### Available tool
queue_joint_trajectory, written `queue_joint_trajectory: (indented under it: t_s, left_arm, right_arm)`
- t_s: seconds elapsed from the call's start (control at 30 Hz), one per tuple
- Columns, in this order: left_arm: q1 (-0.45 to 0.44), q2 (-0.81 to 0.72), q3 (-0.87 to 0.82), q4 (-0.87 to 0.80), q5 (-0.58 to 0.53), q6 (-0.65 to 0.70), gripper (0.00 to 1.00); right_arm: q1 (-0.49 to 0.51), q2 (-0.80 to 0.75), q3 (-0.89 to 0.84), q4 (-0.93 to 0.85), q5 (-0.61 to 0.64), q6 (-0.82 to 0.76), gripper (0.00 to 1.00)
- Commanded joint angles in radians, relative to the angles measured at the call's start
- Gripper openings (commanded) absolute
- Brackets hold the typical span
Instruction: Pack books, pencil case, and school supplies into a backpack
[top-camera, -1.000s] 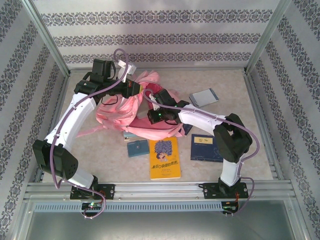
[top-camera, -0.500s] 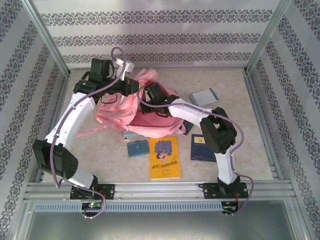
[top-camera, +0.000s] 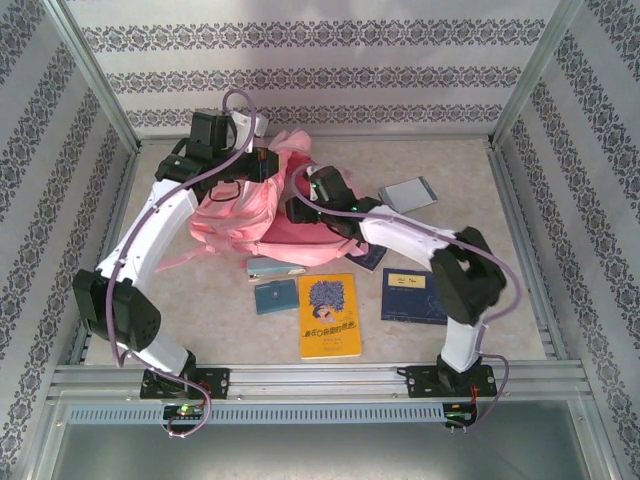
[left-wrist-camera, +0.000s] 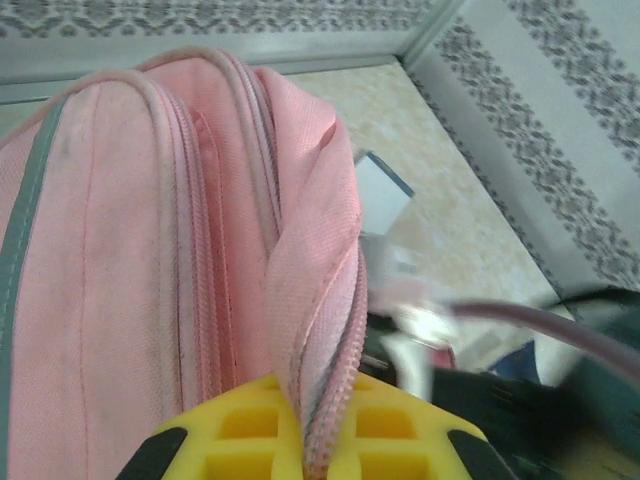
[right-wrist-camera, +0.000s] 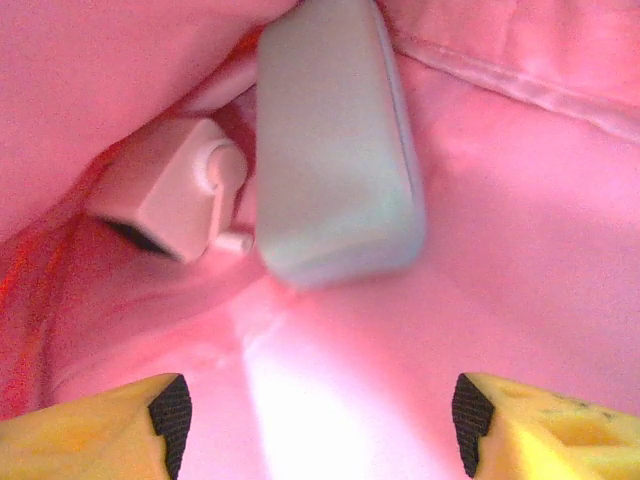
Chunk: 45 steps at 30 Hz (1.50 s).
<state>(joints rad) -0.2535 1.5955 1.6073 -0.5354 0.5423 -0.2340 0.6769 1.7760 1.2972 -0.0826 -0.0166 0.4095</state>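
Right wrist: right pincer (right-wrist-camera: 320, 412) gapes before grey case (right-wrist-camera: 335, 140) (inside backpack (right-wrist-camera: 520, 250)).

Right fingers (right-wrist-camera: 90, 435) spread wide, nothing between. Inside backpack (right-wrist-camera: 520, 220): grey rounded case (right-wrist-camera: 335, 140), blurry, probably the pencil case, touching pink block (right-wrist-camera: 165, 195) on its left. Both rest on pink lining.
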Motion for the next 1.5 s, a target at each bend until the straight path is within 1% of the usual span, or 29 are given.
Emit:
queue_joint_trajectory:
  t_s: [0.0,0.03,0.1,0.17,0.23,0.27,0.3,0.4,0.47,0.53,0.63,0.77,0.83,0.97,1.1,1.2,1.47]
  left_arm:
    - [0.017,0.018,0.048,0.081,-0.121,-0.075,0.00]
    - [0.023,0.020,0.048,0.078,-0.138,-0.086,0.00]
    - [0.045,0.028,0.042,0.077,-0.155,-0.132,0.00]
    - [0.082,0.040,0.031,0.083,-0.114,-0.202,0.00]
    - [0.111,0.043,0.001,0.110,-0.062,-0.275,0.00]
    - [0.119,0.041,-0.014,0.120,-0.048,-0.305,0.00]
    - [0.122,0.039,-0.023,0.120,-0.048,-0.324,0.00]
    - [0.123,0.034,-0.031,0.085,-0.086,-0.388,0.00]
    - [0.123,0.032,-0.045,0.084,-0.087,-0.424,0.00]
    - [0.124,0.032,-0.073,0.110,-0.064,-0.453,0.00]
    - [0.123,0.033,-0.108,0.143,-0.051,-0.464,0.00]
    - [0.136,0.042,-0.134,0.146,-0.019,-0.466,0.00]
    - [0.154,0.041,-0.150,0.173,0.018,-0.501,0.00]
    - [0.188,0.038,-0.178,0.212,0.064,-0.548,0.00]
    - [0.198,0.040,-0.185,0.214,0.067,-0.550,0.00]
    - [0.199,0.040,-0.188,0.212,0.065,-0.544,0.00]
    - [0.200,0.043,-0.184,0.203,0.060,-0.527,0.00]
  right_arm:
    - [0.016,-0.175,-0.102,0.116,0.007,-0.063,0.71]
    - [0.019,-0.215,-0.139,0.135,-0.007,-0.081,0.70]
    - [0.021,-0.281,-0.222,0.209,-0.077,-0.118,0.69]
    - [0.023,-0.317,-0.292,0.294,-0.217,-0.187,0.70]
    - [0.035,-0.308,-0.305,0.280,-0.373,-0.291,0.70]
    - [0.051,-0.299,-0.300,0.242,-0.426,-0.364,0.70]
    - [0.067,-0.288,-0.296,0.205,-0.454,-0.427,0.70]
    - [0.137,-0.248,-0.304,0.133,-0.458,-0.651,0.71]
    - [0.170,-0.218,-0.307,0.120,-0.447,-0.780,0.73]
    - [0.174,-0.175,-0.272,0.080,-0.457,-0.860,0.73]
    - [0.171,-0.111,-0.229,0.048,-0.436,-0.960,0.74]
    - [0.169,-0.044,-0.193,0.030,-0.381,-1.080,0.74]
    - [0.161,-0.010,-0.177,0.027,-0.360,-1.121,0.74]
    - [0.131,0.062,-0.106,-0.025,-0.366,-1.157,0.74]
    - [0.115,0.128,-0.024,-0.120,-0.391,-1.182,0.73]
    - [0.117,0.184,0.053,-0.228,-0.370,-1.207,0.70]
    - [0.110,0.242,0.091,-0.297,-0.369,-1.211,0.67]
